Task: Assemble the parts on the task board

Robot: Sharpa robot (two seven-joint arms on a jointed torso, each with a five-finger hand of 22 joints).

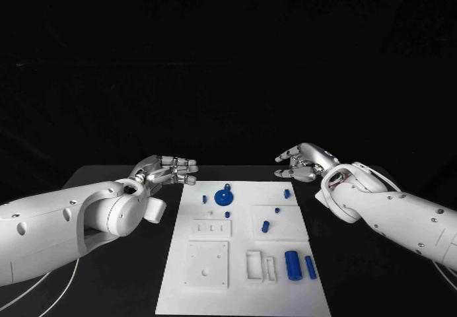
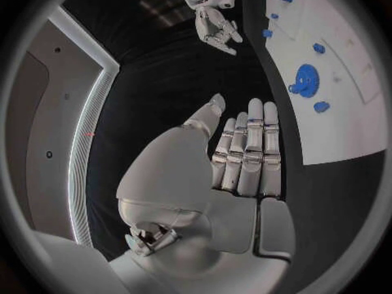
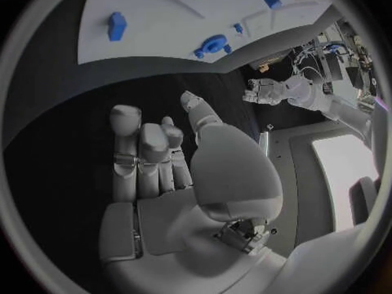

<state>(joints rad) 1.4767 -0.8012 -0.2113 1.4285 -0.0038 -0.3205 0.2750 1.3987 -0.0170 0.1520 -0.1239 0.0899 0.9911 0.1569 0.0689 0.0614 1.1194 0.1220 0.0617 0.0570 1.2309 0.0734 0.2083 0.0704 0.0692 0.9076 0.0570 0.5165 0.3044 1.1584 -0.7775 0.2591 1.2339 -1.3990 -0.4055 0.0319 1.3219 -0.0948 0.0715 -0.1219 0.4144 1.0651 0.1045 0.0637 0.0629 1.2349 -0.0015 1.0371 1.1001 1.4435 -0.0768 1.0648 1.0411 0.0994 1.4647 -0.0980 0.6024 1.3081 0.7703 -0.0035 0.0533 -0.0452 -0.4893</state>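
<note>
We note both hands empty, fingers loosely spread, off the task board (image 1: pixel 191 290); blue gear (image 1: pixel 224 197) lies inward of left hand (image 1: pixel 168 171), slightly nearer it than right hand (image 1: pixel 305 162).

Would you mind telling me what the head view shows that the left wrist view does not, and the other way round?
Head view alone: the two blue cylinders at the task board's near end, and the board whole.
Left wrist view alone: the left hand's palm side, fingers straight and side by side, holding nothing.
Both: the blue gear on the board, and the right hand off the board, holding nothing.
</note>
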